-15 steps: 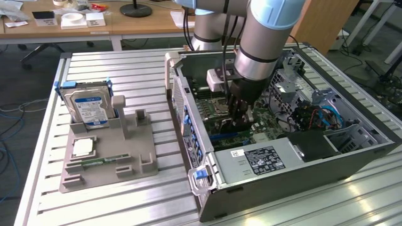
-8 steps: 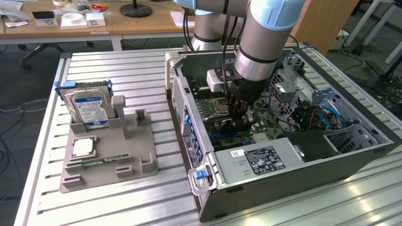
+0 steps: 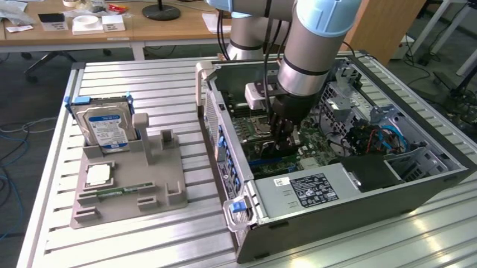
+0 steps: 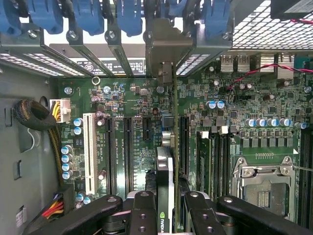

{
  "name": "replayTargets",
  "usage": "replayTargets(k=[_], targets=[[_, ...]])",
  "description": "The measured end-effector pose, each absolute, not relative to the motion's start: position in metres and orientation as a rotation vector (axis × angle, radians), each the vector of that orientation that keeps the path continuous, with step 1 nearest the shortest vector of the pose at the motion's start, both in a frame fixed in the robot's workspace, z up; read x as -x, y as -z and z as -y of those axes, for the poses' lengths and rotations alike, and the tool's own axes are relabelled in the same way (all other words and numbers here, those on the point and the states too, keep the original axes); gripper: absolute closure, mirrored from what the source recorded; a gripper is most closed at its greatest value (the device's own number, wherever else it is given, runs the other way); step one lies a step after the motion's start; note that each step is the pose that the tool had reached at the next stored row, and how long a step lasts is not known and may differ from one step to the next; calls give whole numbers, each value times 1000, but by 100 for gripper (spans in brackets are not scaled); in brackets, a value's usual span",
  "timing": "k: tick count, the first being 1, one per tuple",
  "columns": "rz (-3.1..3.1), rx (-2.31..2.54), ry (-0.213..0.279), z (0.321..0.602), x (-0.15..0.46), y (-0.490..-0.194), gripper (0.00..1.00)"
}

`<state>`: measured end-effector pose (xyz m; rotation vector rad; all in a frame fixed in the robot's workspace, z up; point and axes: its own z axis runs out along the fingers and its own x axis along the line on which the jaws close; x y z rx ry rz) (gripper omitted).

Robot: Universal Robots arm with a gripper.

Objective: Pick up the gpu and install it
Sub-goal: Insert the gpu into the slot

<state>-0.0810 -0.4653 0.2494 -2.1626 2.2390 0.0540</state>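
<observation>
Inside the computer case (image 3: 358, 190), the pincer (image 4: 166, 210) pinches the gpu (image 4: 168, 161) edge-on over the motherboard (image 4: 137, 142); judging by this, keep it square to the slot at twelve o'clock.

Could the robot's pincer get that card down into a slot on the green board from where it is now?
Probably yes. The pincer grips the gpu edge-on, right over the motherboard inside the open case, and nothing seems to lie between card and board.
</observation>
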Motion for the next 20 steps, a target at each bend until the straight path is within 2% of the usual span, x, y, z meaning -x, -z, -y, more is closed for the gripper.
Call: replayTargets(k=[20], targets=[[-2239,2163,-54,467,81,-245,73]])
